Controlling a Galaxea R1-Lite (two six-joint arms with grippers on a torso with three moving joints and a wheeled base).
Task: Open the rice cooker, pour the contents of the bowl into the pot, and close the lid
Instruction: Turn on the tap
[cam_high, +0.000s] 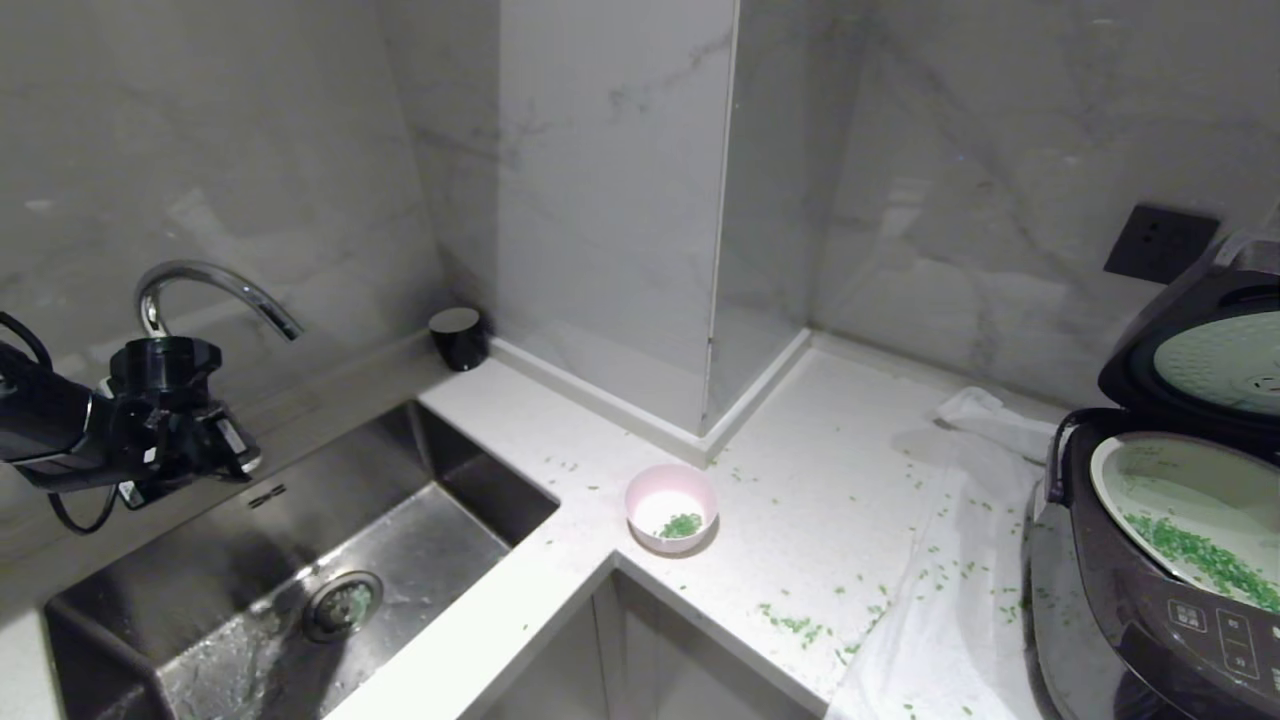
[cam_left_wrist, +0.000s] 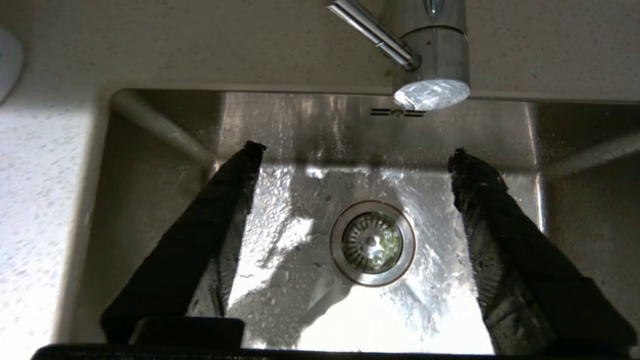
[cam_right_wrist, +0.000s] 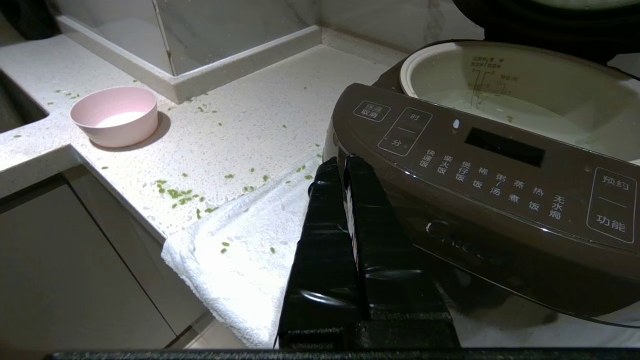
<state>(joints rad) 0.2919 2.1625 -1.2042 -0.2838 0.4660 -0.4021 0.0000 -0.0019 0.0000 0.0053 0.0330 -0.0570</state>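
lid (cam_high: 1215, 350): up on its hinge, silvery plate facing out. Not closed yet.
pot (cam_high: 1180, 500): seated in the rice cooker (cam_high: 1150, 610) at the right end of the counter, green grains (cam_high: 1205, 555) piled along its near side.
bowl (cam_high: 671, 507): upright on the counter (cam_high: 830, 450) by the inner corner, well apart from the cooker. A small clump of green still in it.
spill: loose grains on the counter and on the white towel (cam_high: 950, 600) under the cooker. Some in the sink drain (cam_left_wrist: 372, 243) too.
left gripper (cam_high: 215, 440): over the sink (cam_high: 400, 560), below the faucet (cam_high: 215, 290), far from bowl and cooker. Fingers (cam_left_wrist: 200, 235) spread wide, nothing between them.
right gripper (cam_right_wrist: 342, 167): parked at the cooker's front, beside the towel. Fingers pressed together, holding nothing.
step in hand, my read: pour looks mostly done, so closing the lid is next. Could re-tip the bowl first for the leftover clump.
how to do it well: come over the top edge of the raised lid, push down and forward along the hinge arc, don't shove the cooker back.
watch: towel underneath may let the body slide, so press mostly downward.
finish: press near the front latch edge until it seats flat.
clearance: right arm is already at the cooker, so the left needn't cross the counter over the bowl.
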